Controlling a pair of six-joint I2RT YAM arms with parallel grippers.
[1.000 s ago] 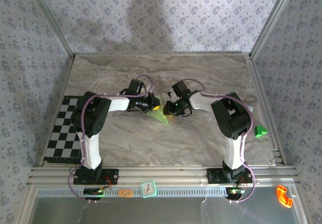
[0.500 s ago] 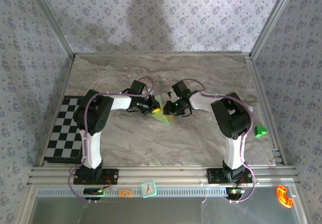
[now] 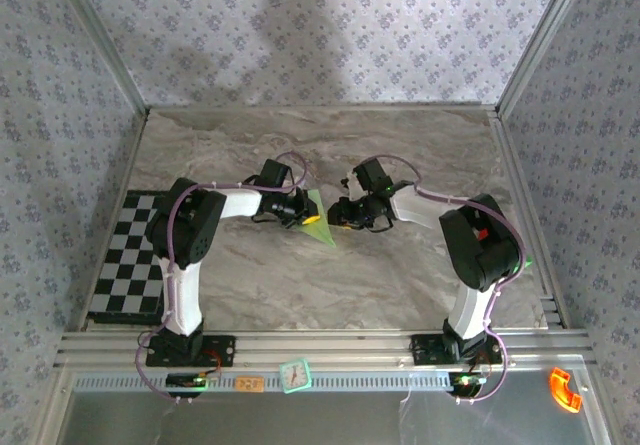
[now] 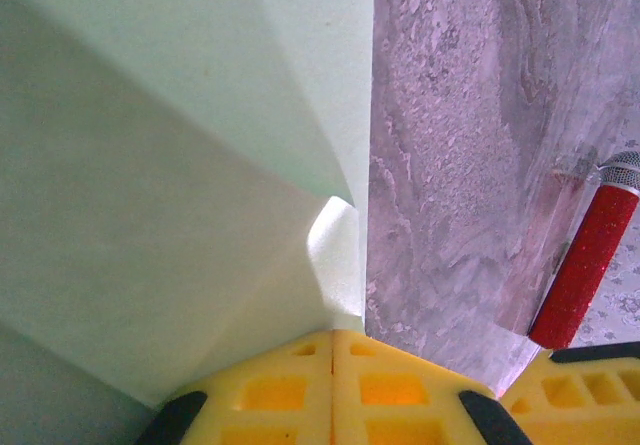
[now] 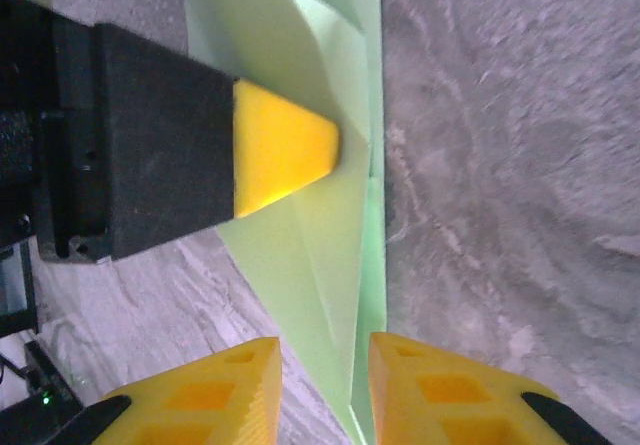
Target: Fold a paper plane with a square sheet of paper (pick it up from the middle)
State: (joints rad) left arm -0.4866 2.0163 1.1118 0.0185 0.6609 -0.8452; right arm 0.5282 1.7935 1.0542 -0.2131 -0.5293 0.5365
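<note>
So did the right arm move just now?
Yes. The right arm swung its elbow right, closer to the side rail.

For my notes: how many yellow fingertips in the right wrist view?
3: right pincer's two at the bottom, left pincer's one fingertip on the paper; another may be hidden.

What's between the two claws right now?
The folded paper. In the top view it lies in the gap from the left claw to the right claw; the right wrist view shows its edge inside the right claw's open jaws.
</note>
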